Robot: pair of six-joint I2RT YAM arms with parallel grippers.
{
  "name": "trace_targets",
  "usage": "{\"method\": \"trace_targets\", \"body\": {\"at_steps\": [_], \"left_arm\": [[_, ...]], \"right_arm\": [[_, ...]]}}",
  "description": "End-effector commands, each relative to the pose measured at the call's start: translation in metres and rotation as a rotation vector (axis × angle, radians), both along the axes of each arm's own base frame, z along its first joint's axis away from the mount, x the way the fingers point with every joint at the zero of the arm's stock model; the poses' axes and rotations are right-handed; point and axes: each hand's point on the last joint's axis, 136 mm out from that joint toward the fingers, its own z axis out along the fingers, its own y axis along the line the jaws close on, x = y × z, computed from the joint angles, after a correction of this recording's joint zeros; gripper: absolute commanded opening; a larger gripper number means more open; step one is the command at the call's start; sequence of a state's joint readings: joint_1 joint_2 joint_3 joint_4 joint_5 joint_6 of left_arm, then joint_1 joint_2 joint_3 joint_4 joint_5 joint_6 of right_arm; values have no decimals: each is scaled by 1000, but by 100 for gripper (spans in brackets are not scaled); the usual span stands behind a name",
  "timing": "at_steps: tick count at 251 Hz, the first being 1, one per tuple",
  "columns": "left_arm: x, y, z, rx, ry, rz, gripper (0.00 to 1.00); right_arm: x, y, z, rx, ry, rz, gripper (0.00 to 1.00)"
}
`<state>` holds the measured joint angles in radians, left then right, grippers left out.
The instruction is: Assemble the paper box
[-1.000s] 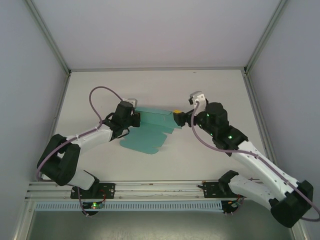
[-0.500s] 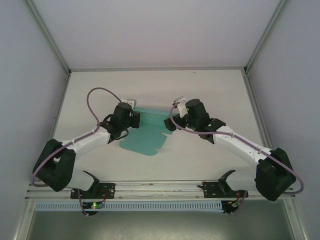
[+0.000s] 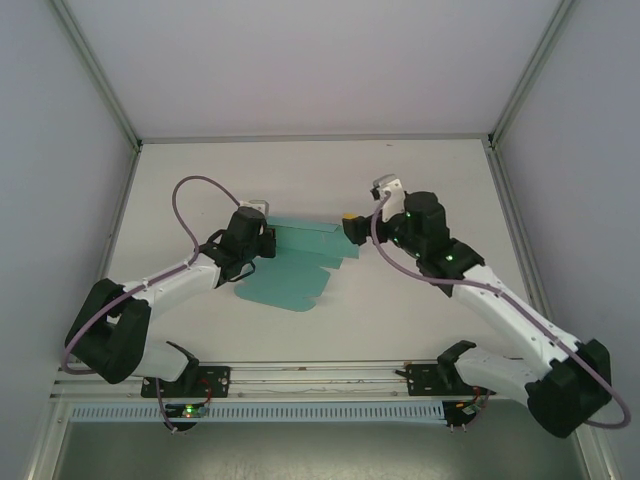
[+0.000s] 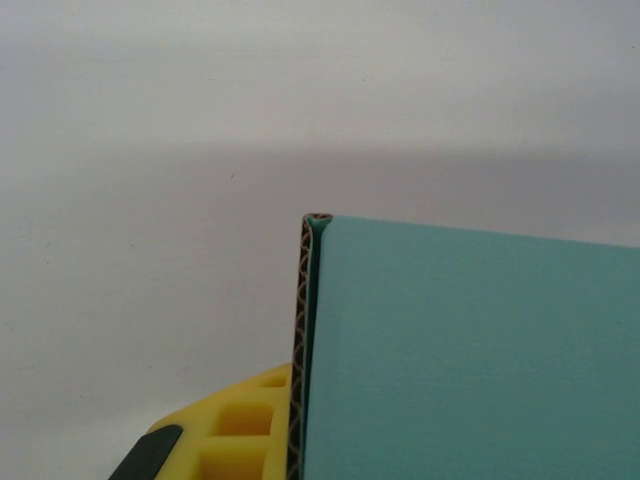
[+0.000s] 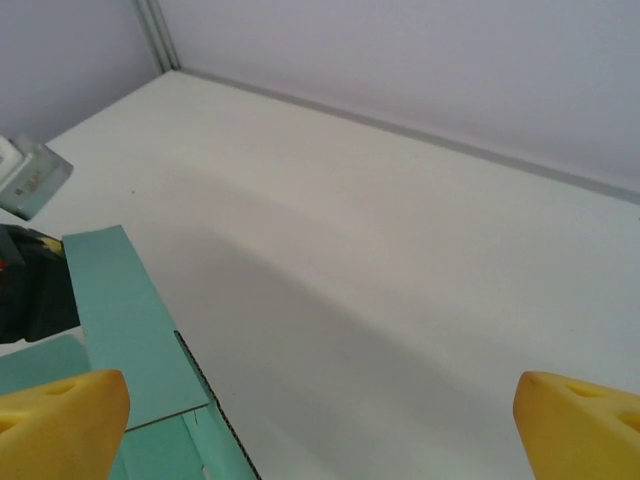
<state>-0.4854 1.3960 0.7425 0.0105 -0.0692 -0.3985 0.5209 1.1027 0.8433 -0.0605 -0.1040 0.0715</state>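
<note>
The paper box (image 3: 285, 283) is a teal card sheet lying partly flat on the white table, with one long panel (image 3: 312, 238) folded up on edge. My left gripper (image 3: 267, 240) is shut on the left end of that raised panel. In the left wrist view the panel (image 4: 470, 360) stands against a yellow finger (image 4: 232, 428), its corrugated edge showing. My right gripper (image 3: 350, 228) hovers open at the panel's right end. In the right wrist view its yellow fingertips (image 5: 60, 418) stand wide apart with bare table between them and the panel (image 5: 128, 325) to the left.
White walls with metal corner posts (image 3: 98, 75) close in the table on three sides. A metal rail (image 3: 320, 372) carrying both arm bases runs along the near edge. Bare white table (image 3: 420, 175) stretches behind and to the right of the box.
The right arm swung in toward the box's right end, then drew back out to the right, its gripper staying open. The left gripper kept its hold on the raised panel.
</note>
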Motion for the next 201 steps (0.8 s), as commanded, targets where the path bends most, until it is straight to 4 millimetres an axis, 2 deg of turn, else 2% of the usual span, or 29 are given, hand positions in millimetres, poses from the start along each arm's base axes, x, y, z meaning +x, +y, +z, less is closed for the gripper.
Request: {"method": "trace_targets", "body": {"at_steps": [1, 61, 89, 121, 157, 177, 201], "left_arm": [[-5, -1, 4, -25, 0, 12, 0], [-7, -5, 15, -86, -11, 20, 0], [-7, -11, 19, -118, -8, 3, 0], [-9, -17, 17, -125, -15, -31, 0], [-12, -20, 16, -106, -31, -38, 0], [-12, -19, 19, -99, -47, -20, 0], [-12, -18, 25, -96, -66, -4, 0]], "right_arm": [[7, 19, -17, 2, 69, 58, 98], [8, 47, -63, -38, 169, 127, 99], [8, 62, -70, -39, 162, 151, 99], [20, 71, -62, 8, 120, 109, 99], [35, 70, -59, 5, 43, -64, 99], [42, 57, -60, -24, -3, -237, 99], [39, 42, -59, -44, -40, -422, 99]]}}
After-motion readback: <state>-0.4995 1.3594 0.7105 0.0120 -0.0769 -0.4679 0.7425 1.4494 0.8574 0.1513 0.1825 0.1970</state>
